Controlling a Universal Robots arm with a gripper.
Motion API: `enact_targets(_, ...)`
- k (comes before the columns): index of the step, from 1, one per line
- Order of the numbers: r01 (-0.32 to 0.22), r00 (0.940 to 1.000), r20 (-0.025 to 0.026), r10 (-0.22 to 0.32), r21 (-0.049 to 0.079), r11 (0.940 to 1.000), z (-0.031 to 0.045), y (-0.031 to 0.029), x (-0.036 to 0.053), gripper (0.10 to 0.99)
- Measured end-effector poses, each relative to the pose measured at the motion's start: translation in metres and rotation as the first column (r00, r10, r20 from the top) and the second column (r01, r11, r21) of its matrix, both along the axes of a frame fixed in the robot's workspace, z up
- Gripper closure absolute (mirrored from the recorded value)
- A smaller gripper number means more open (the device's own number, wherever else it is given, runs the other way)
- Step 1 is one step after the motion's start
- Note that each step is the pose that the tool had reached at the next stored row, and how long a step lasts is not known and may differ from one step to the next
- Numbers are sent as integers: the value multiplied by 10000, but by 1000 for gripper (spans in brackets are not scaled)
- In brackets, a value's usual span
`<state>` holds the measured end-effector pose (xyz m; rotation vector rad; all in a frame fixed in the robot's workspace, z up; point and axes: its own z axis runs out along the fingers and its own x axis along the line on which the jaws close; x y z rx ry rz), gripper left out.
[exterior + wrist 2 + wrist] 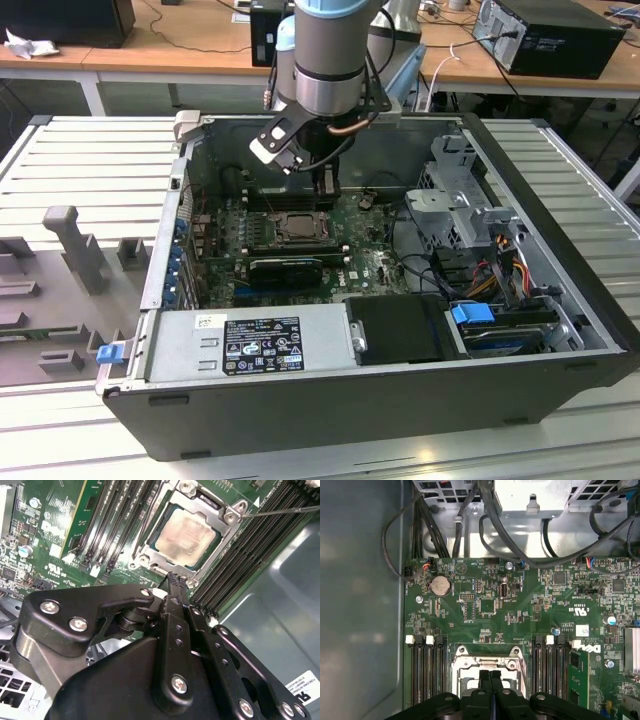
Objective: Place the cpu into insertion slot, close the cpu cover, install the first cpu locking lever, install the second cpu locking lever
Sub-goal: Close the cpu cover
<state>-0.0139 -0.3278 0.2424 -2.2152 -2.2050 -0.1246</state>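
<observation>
The cpu, with its silvery top face, lies in the insertion slot on the green board. The cpu cover, a silvery frame plate, lies flat around it. A thin metal lever rod sticks out from the socket's corner over the memory slots. My gripper is shut with nothing between its fingers, its tips at the socket's edge. In the first wrist view the closed gripper hangs over the socket. In the exterior view the gripper stands just behind the socket.
Long black memory slots flank the socket on both sides. The open case holds a power supply in front, a drive cage and cables at the exterior view's right. A coin cell sits on the board.
</observation>
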Motion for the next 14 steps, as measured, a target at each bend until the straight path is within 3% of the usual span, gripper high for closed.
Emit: enact_targets(14,1,10000,0,-1,0,10000,-28,0,-270,980)
